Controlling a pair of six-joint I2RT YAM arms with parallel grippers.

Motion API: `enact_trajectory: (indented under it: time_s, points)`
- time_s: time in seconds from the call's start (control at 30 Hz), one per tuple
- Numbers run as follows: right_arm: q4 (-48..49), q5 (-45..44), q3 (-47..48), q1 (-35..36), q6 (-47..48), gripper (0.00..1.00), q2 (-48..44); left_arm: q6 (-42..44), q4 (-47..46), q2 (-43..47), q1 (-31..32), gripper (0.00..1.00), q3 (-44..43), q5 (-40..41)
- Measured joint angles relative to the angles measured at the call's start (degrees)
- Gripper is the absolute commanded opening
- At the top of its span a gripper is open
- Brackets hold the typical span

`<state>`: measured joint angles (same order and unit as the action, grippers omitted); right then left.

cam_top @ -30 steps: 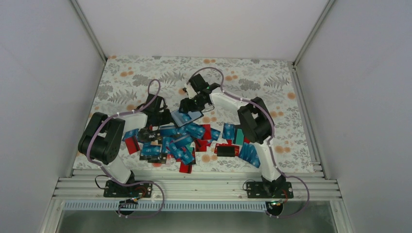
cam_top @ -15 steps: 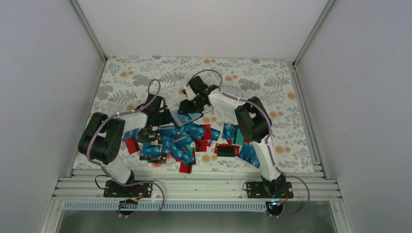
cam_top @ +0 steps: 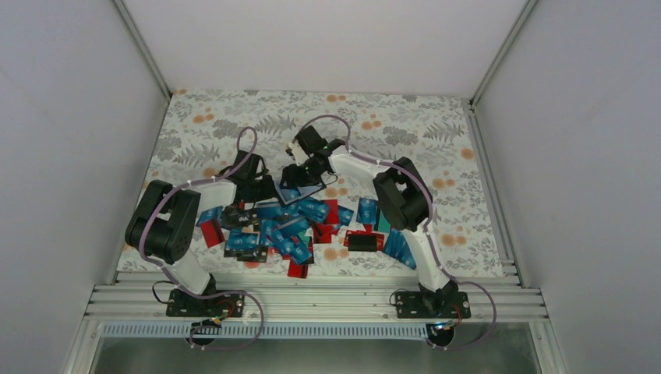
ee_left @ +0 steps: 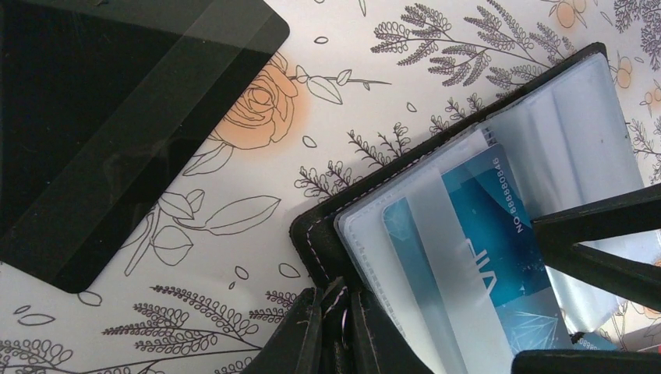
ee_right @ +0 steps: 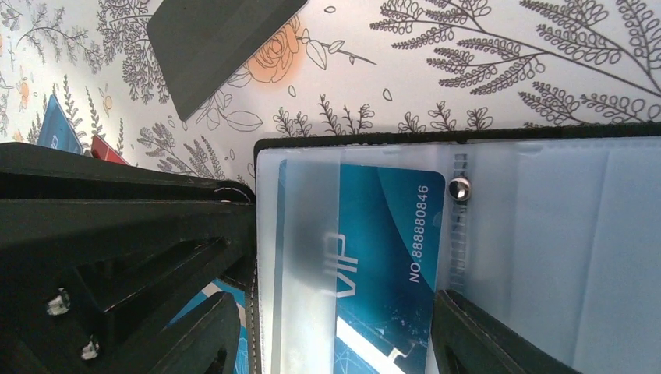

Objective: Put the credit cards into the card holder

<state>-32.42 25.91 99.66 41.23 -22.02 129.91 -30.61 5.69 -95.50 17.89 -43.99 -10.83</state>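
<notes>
right hand (cam_top: 296, 175) has slid closer over the open holder (ee_left: 310, 241) on the desk (cam_top: 234, 117), its half-spread fingers (ee_right: 156, 257) astride a blue card (ee_right: 382, 234) partly sleeved, gripping or not i can't tell, while left hand (ee_left: 335, 331) pinches the holder's edge: one card nearly in.

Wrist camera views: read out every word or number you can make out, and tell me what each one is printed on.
"VIP": on the blue card tucked into the card holder.
"NO:888880846": along the edge of that same blue card.
The white print on the loose credit cards in the top view is too small to read.
</notes>
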Motion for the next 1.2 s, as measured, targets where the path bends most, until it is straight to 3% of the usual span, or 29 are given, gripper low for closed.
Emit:
enact_trajectory:
  time_s: [0.5, 0.77, 0.93, 1.2]
  points:
    - [-2.14, -1.29, 4.74, 0.72, 0.72, 0.69, 0.44, 2.54, 3.61, -0.02, 0.00, 0.10, -1.70, 1.57]
    - [-3.32, -2.62, 4.87, 0.74, 1.66, 0.72, -0.96, 4.20, 8.11, 0.26, 0.02, 0.23, -3.32, 3.72]
    - [-2.69, -4.00, -2.60, 0.59, 1.77, 0.73, -9.11, 5.11, 11.85, 3.34, 0.00, 0.31, -3.41, 5.42]
    - [2.91, -7.48, -22.43, -0.79, -0.26, 0.75, -29.33, 6.19, 16.39, 13.11, 2.16, 0.41, -3.17, 6.86]
